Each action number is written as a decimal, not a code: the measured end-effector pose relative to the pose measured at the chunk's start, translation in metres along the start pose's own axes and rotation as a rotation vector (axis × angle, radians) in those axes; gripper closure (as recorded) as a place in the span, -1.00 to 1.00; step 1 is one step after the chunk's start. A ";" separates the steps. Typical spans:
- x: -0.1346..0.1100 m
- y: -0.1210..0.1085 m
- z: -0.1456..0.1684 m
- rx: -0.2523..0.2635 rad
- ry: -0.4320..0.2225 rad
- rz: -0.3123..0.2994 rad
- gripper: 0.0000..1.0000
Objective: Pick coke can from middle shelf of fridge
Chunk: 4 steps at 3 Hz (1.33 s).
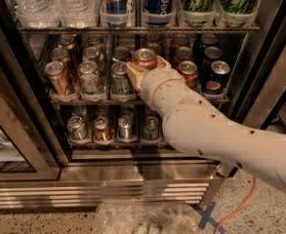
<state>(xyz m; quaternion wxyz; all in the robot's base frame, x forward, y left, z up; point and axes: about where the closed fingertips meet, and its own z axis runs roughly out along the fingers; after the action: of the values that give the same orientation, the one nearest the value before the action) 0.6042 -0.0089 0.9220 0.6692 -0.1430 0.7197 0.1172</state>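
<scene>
Hand [147, 68] has its fingers closed on either side of the coke can [144, 56] at the front of the middle shelf [84, 100]. The grasp looks made; drawing the can clear of the fridge [132, 179] remains.

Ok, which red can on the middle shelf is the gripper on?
The coke can clamped in the gripper, in the lane just left of the other red cans and right of the green-and-white cans.
</scene>
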 end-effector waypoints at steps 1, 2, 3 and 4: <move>0.008 0.023 -0.010 -0.109 0.075 0.035 1.00; 0.017 0.054 -0.018 -0.200 0.135 0.091 1.00; 0.021 0.051 -0.007 -0.256 0.165 0.199 1.00; 0.033 0.023 -0.007 -0.295 0.188 0.228 1.00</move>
<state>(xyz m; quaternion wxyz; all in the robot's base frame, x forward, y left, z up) 0.5879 0.0082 0.8892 0.5532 -0.1674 0.7657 0.2824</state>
